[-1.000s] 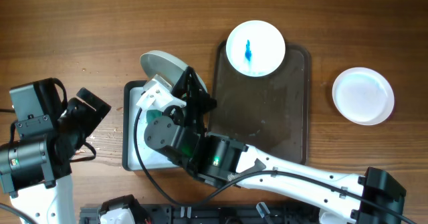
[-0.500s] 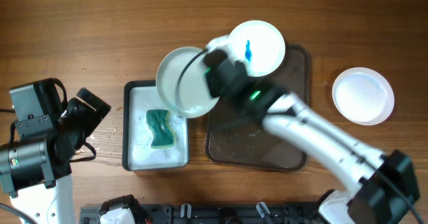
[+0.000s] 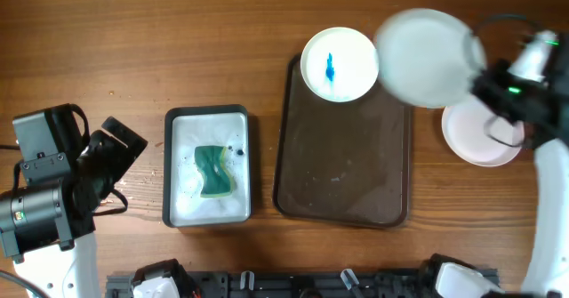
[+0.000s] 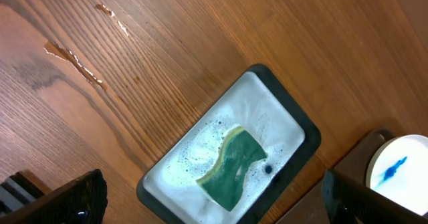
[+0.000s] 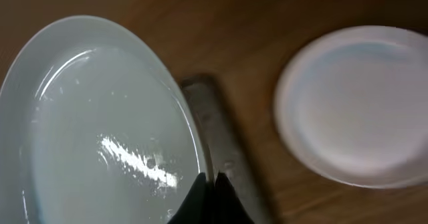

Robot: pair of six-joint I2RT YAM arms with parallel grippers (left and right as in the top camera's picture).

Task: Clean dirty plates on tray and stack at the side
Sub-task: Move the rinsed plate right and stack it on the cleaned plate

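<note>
Right hand [image 3: 487, 86] pinches the rim of a plain round white plate [image 3: 427, 56] at the overhead frame's upper right; left hand [image 3: 111, 151], lower left, stands wide open.

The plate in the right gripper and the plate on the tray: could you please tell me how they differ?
The held plate is plain white; the tray plate has a blue smear in its middle. The held plate is pinched at its rim by the right gripper, up in the air by the far right corner of the tray; the tray plate lies flat at the far end. Both are round, white and shallow.
</note>
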